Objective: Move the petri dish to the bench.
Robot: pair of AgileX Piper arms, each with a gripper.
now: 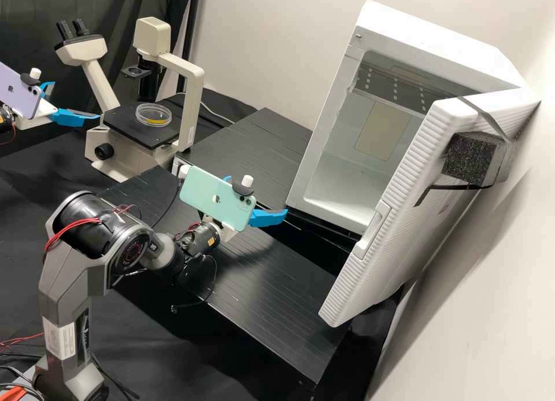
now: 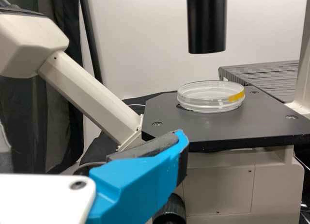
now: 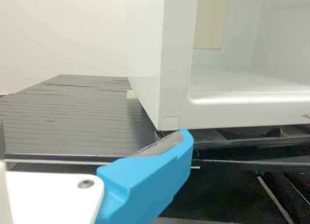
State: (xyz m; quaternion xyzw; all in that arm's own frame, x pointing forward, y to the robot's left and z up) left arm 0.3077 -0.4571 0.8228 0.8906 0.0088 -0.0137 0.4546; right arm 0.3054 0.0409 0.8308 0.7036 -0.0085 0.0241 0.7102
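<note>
Well, dish (image 1: 152, 115) beyond left claw (image 1: 77, 100)

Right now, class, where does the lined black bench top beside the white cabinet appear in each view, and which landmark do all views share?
High view: bench top between microscope and cabinet.
Left wrist view: beyond the petri dish.
Right wrist view: alongside the cabinet.
Shared landmark: pale wall behind.

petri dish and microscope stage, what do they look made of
The petri dish looks like clear, glossy plastic or glass: see-through walls, bright rim highlights. The microscope stage seems matt black metal, from its dull face and screws, though hard plastic is possible.
</note>
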